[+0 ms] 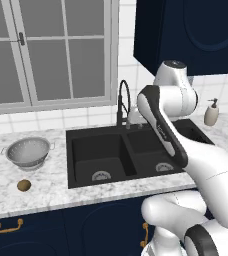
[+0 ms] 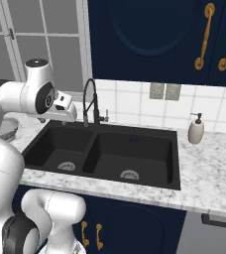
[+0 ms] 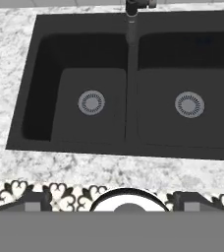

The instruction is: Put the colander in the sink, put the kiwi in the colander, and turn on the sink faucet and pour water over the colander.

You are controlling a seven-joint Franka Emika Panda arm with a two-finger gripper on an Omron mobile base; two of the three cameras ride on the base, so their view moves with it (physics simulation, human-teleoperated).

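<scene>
Colander [image 1: 28, 152]: upright on the marbled counter [image 1: 46, 185], left of the sink [image 1: 86, 134], apart from its rim; silver-grey, perforated, one small handle visible on each side; nothing visible inside the bowl. Kiwi [image 1: 24, 185]: small, brown, on the counter just nearer than the colander, not touching it. Sink: matte black, two basins side by side with a divider between; one round silver drain [image 3: 91, 102] in the left basin, a second drain [image 3: 189, 104] in the right basin; both basins bare of objects. Sink faucet [image 2: 89, 100]: black gooseneck at the far rim, behind the divider, spout arched toward the near side; no water visible at the spout.

Gripper [image 3: 112, 201]: above the near edge of the sink, pointed down at the basins; fingertips [image 3: 35, 202] set wide apart at the lower corners of the hand view; nothing between them. Arm [image 1: 171, 125]: white, bent over the right basin in the left base view.

Soap dispenser [image 2: 196, 130]: beige pump bottle on the counter right of the sink, at the tiled wall. Window [image 1: 46, 50] behind the colander; navy upper cabinet [image 2: 149, 39] above the sink, with brass handles [image 2: 203, 37] toward its right side; navy lower cabinets [image 1: 61, 230] below the counter.
</scene>
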